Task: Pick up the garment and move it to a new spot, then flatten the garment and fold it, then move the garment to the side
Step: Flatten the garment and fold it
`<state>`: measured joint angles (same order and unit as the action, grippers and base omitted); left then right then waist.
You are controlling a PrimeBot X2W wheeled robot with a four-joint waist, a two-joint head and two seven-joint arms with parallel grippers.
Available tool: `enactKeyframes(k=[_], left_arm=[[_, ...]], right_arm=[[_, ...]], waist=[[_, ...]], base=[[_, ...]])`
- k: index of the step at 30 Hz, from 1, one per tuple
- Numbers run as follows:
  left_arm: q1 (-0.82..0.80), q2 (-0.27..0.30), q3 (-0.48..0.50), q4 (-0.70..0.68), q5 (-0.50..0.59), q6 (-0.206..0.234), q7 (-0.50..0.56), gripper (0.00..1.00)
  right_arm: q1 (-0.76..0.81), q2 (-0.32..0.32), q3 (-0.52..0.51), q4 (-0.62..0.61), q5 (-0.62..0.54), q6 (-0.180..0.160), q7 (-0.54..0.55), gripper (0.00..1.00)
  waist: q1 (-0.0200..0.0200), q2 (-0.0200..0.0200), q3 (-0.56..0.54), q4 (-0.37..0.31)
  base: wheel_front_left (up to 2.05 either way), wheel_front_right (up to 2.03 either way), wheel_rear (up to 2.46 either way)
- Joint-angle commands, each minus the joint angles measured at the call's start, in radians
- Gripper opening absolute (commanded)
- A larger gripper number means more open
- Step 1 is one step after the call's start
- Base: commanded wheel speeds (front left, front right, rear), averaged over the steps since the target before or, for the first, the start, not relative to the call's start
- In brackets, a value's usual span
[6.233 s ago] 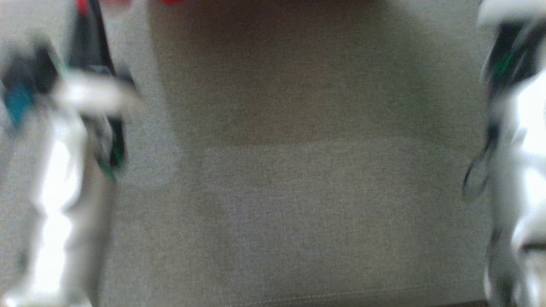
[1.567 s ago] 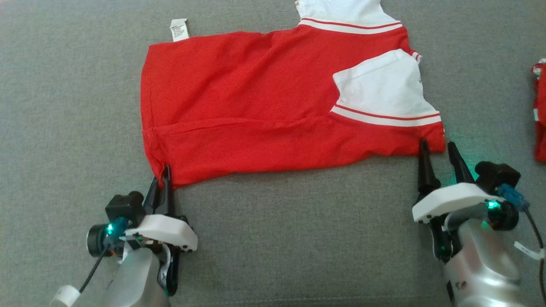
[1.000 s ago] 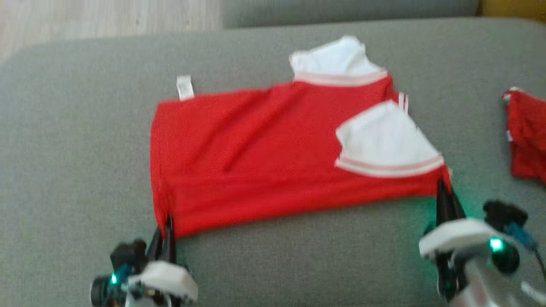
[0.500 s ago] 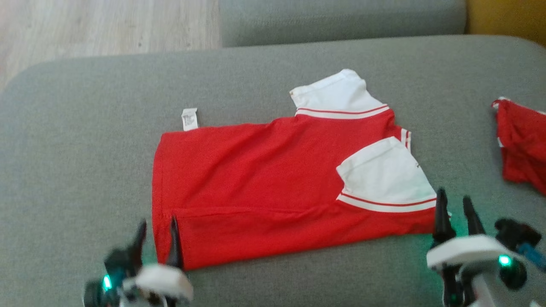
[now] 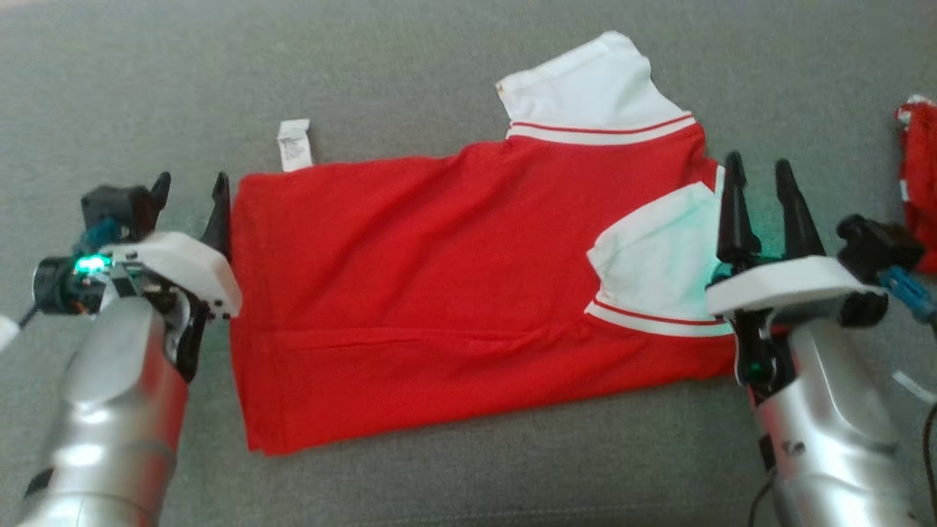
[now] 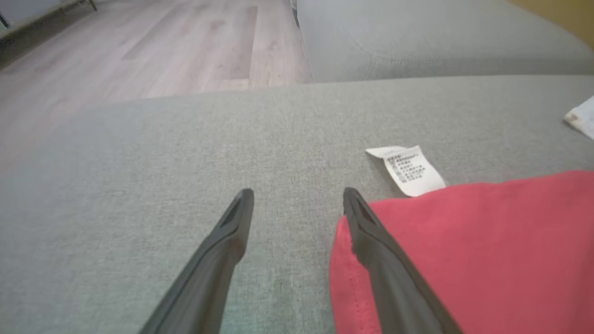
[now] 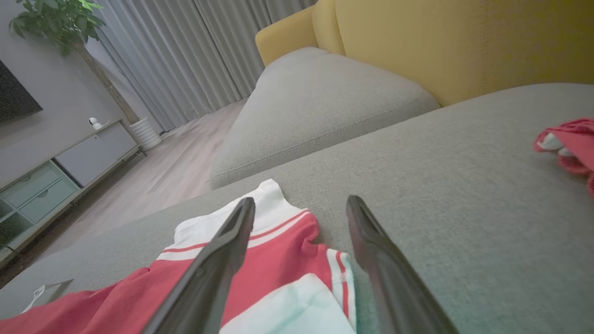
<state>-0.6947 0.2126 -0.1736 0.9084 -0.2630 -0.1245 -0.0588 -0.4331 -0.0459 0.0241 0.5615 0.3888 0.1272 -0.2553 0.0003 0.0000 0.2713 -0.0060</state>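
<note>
- Garment (image 5: pixel 439 293): red, with white sleeves striped in red. It lies spread on the grey sofa cushion (image 5: pixel 454 476), central, with the sleeves to the right and the hem to the left.
- Care label (image 5: pixel 294 144): white, flat on the cushion at the garment's far left corner.
- Left gripper (image 5: pixel 192 183): fingers apart, holding nothing, at the garment's far left corner. Its right finger is over the hem edge.
- Right gripper (image 5: pixel 758 165): fingers apart, empty, above the right edge of the nearer white sleeve.
- Second red cloth (image 5: pixel 919 168): bunched, at the right edge of the cushion, well apart from the garment.

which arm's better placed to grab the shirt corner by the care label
Left: the open left gripper sits beside that red shirt corner; the right gripper is at the sleeve end.
</note>
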Motion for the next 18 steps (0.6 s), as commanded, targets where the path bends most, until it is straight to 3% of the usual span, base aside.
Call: enactKeyframes(k=[1, 8, 16, 17, 18], left_arm=[[-0.035, 0.046, 0.009, -0.009, -0.012, -0.002, 0.015, 1.00], [-0.076, 0.086, -0.135, 0.012, -0.138, -0.006, 0.088, 1.00], [-0.078, 0.130, -0.247, 0.009, -0.240, -0.006, 0.060, 0.97], [-0.079, 0.132, -0.261, 0.011, -0.247, -0.006, 0.057, 0.47], [-0.080, 0.132, -0.274, 0.012, -0.256, -0.006, 0.055, 0.10]], right_arm=[[-0.026, -0.004, 0.030, -0.030, 0.002, 0.003, -0.006, 1.00], [-0.058, -0.004, 0.047, -0.026, 0.006, 0.003, -0.006, 1.00], [-0.068, -0.004, 0.041, -0.019, -0.007, 0.003, -0.006, 1.00], [-0.074, -0.004, 0.045, -0.016, -0.010, 0.003, -0.006, 1.00], [-0.083, -0.004, 0.047, -0.013, -0.013, 0.003, -0.006, 1.00]], waist=[[-0.0003, 0.0000, 0.027, -0.015], [-0.0003, 0.0000, 0.049, -0.022], [-0.0003, 0.0000, 0.053, -0.016], [-0.0003, 0.0000, 0.054, -0.015], [-0.0003, 0.0000, 0.055, -0.014]], base=[[0.00, 0.00, 0.00], [0.00, 0.00, 0.00], [0.00, 0.00, 0.00], [0.00, 0.00, 0.00], [0.00, 0.00, 0.00]])
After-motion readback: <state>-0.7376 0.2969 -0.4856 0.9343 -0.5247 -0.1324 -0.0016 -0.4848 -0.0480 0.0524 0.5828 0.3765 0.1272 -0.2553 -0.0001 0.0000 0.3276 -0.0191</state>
